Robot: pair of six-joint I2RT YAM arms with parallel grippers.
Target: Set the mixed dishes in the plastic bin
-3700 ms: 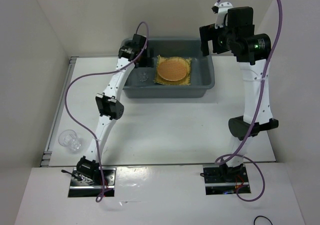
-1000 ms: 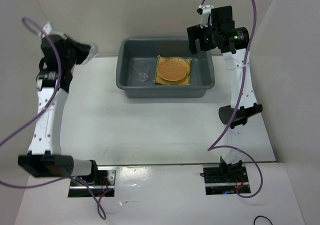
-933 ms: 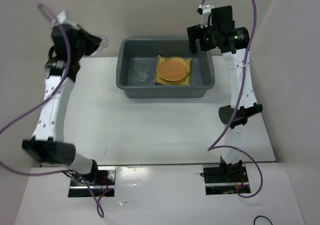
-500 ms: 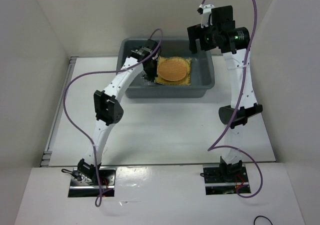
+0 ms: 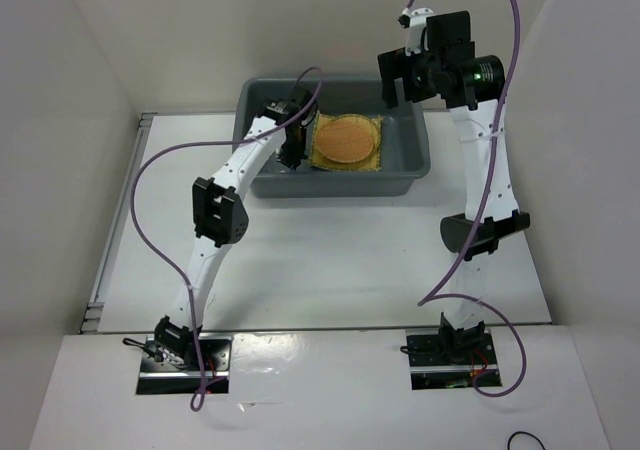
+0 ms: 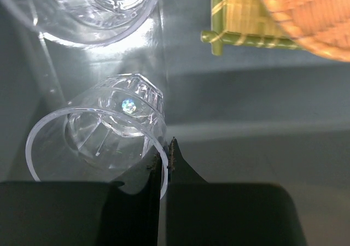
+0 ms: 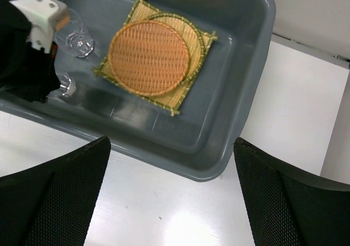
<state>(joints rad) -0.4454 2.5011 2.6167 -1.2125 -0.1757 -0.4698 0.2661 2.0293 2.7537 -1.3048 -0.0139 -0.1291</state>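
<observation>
My left gripper (image 6: pixel 165 147) is shut on the rim of a clear glass (image 6: pixel 104 131), which lies tilted low inside the dark grey plastic bin (image 5: pixel 420 160). A second glass (image 6: pixel 93 11) stands just beyond it. In the bin's middle the square bamboo mat (image 7: pixel 180 95) carries a yellow tray (image 7: pixel 196 44) with the orange-brown tray (image 7: pixel 149 57) on top. In the top view my left gripper (image 5: pixel 291 148) sits at the bin's left side. My right gripper (image 7: pixel 171 142) hangs open high above the bin's far right corner, holding nothing.
The bin's flared rim (image 7: pixel 257 60) and walls surround my left gripper. White table (image 7: pixel 180 213) lies in front of the bin. White walls enclose the table on the left, back and right.
My left arm has swung in from high at the far left and come down into the bin's left side. The right arm has barely shifted.
</observation>
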